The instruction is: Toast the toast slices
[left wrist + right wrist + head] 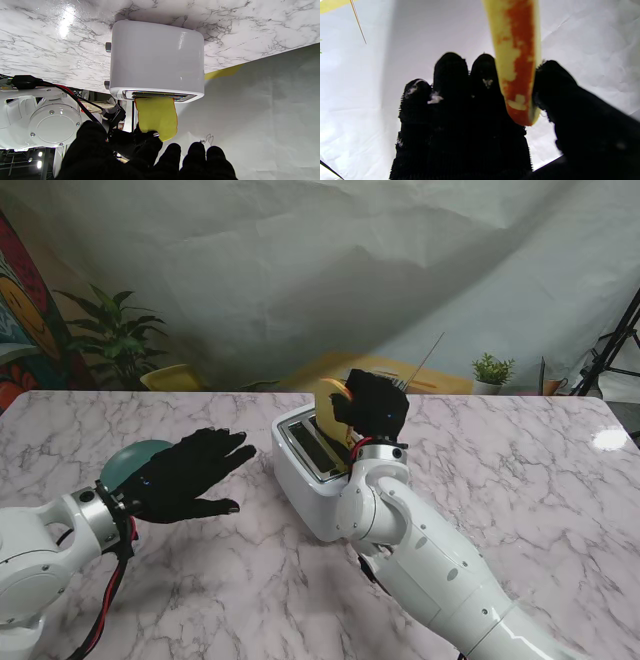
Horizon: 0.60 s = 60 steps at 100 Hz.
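One toast slice [157, 117] is pinched between thumb and fingers of the right hand [372, 408] directly over the slot of the white toaster [318, 480], its lower edge at the mouth, so insertion is underway and next comes a straight push down. At nine o'clock from the toaster, the left hand [190, 473] hovers empty, fingers spread, over a teal plate [128, 458]. The stand and left wrist views show the slice meeting the slot; the right wrist view shows just its orange crust edge.

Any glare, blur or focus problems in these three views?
Stand view: sharp, with one blown-out glare spot on the table at the far right. Left wrist view: crisp on the toaster and toast slice; lamp glare on the marble, left hand a featureless dark mass. Right wrist view: right hand and slice soft, too close; backdrop washed out.
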{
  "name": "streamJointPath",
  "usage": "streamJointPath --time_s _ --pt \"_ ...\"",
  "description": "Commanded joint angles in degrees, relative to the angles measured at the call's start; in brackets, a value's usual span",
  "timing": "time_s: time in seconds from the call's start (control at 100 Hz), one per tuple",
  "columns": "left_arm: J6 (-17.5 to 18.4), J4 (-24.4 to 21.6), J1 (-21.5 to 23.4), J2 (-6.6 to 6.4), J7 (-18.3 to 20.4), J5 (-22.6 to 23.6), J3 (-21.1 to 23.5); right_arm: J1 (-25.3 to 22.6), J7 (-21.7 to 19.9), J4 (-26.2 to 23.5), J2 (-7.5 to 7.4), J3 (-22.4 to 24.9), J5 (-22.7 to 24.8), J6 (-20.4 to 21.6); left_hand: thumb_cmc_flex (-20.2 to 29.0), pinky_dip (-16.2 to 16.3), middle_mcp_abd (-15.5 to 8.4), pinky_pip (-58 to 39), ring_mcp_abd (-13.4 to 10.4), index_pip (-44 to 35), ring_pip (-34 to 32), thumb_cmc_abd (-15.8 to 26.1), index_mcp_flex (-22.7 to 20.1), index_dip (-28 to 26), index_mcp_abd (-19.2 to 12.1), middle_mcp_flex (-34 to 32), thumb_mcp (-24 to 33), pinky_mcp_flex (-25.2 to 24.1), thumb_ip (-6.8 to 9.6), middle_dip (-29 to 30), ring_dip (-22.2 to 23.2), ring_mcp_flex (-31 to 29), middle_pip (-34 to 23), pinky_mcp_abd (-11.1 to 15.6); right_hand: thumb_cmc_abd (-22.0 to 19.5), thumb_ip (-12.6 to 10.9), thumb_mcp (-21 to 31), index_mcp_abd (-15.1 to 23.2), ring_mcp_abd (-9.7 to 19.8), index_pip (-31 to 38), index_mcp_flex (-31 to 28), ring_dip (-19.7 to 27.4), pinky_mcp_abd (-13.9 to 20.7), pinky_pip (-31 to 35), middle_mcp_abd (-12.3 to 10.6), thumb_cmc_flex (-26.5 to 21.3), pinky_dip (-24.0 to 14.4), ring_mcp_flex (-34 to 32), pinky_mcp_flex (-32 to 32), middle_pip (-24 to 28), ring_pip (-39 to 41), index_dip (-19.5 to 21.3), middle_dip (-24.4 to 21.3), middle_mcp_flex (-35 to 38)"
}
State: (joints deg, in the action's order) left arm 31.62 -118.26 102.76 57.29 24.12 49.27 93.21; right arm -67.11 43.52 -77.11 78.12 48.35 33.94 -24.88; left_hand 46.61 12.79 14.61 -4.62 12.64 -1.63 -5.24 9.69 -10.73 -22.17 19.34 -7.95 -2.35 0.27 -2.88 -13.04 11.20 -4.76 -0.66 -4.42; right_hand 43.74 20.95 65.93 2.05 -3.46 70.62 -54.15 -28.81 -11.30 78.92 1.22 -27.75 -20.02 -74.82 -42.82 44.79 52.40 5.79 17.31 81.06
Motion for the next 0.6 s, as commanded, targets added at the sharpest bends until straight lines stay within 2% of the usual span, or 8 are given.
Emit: streamJointPath --time_s 0.0,0.24,0.59 --pt "0.2 0.2 0.1 0.01 0.7 0.1 -0.1 0.0 0.3 0.7 0.47 -0.2 -0.2 -0.7 0.2 0.5 -0.6 2.5 -0.2 -0.1 0.3 2.8 0.2 0.5 0.7 1.4 -0.2 -0.2 0.41 -0.8 -0.3 2.0 0.5 2.5 2.5 -1.7 -0.9 2.2 1.5 4.3 -1.7 -1.0 -0.3 1.9 -0.1 0.1 -0.1 -0.8 -0.7 2.7 2.3 0.0 -0.2 3.0" --pt "0.5 0.4 0.0 0.04 0.3 0.3 -0.3 -0.2 0.0 0.6 0.57 -0.2 -0.4 -1.7 0.2 0.5 -0.6 2.6 -0.1 -0.1 0.3 2.8 0.3 0.5 0.8 1.4 -0.2 -0.2 0.41 -0.8 -0.3 2.0 0.5 2.6 2.7 -1.8 -1.0 1.8 1.2 4.5 -1.9 -1.1 -0.6 2.1 0.3 -0.2 0.0 -0.7 -1.0 3.3 2.9 -0.3 -0.3 2.9" --pt "0.7 1.5 -1.1 0.27 -1.5 0.5 -1.3 -0.7 -2.2 -0.5 -0.67 0.2 1.2 -1.9 0.1 0.5 -0.7 2.5 -0.2 -0.1 0.3 3.1 0.3 0.5 0.8 1.4 -0.3 -0.1 0.38 -0.8 -0.2 1.9 0.5 2.6 3.0 -1.8 -1.3 2.3 1.0 4.3 -2.2 -1.1 -1.0 2.1 0.6 -0.6 0.1 -0.6 -0.9 3.5 3.4 -0.8 -0.5 2.8"
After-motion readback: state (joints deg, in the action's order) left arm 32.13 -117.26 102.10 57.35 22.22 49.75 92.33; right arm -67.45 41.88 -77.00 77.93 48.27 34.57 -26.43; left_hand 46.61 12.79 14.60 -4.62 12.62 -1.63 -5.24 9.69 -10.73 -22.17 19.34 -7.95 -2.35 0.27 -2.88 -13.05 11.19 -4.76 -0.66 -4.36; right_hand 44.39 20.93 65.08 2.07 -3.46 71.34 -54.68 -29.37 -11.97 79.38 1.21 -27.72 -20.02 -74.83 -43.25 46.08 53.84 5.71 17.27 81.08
